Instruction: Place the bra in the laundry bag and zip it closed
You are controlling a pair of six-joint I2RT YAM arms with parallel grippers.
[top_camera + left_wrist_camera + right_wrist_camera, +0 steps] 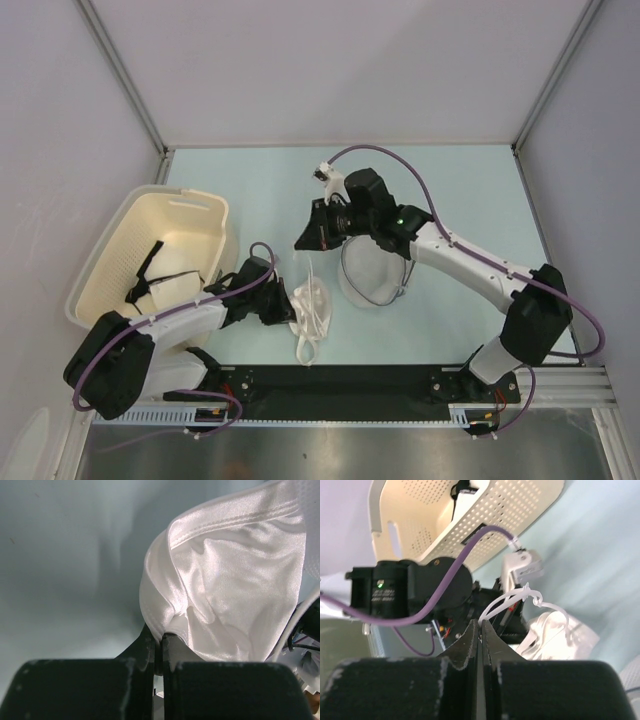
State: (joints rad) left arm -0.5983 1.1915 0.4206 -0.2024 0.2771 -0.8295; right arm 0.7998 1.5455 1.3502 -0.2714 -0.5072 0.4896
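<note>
The bra (312,312) is strung between both sets of jaws: the left gripper (161,639) is clamped tight on a fold of the shiny white hem, with the satin cup billowing up and away just beyond its fingertips. The right gripper (480,626) is pinched closed on nothing more than a thin white strap (512,597), which loops off from its tips toward the bunched fabric below. From above, that strap runs as a fine line from the right jaws down to the bundle beside the left jaws, and I can't tell whether the cloth is fully clear of the table (440,190). The laundry bag (372,283) lies just beside the right jaws, partly under that arm, on the far side of the bra from the left jaws. I can't make out whether its mouth is open. To the left of the left jaws sits the cream basket (100,262) with a black garment (148,272) inside. Here's the worry: that strap is a slippery, skinny hold, and one tug could slide it out and drop half the garment. With both grippers occupied, nothing steadies the bag, so it could skate away or fold shut. And a loose strap left trailing over the rim would likely jam the zipper.
</note>
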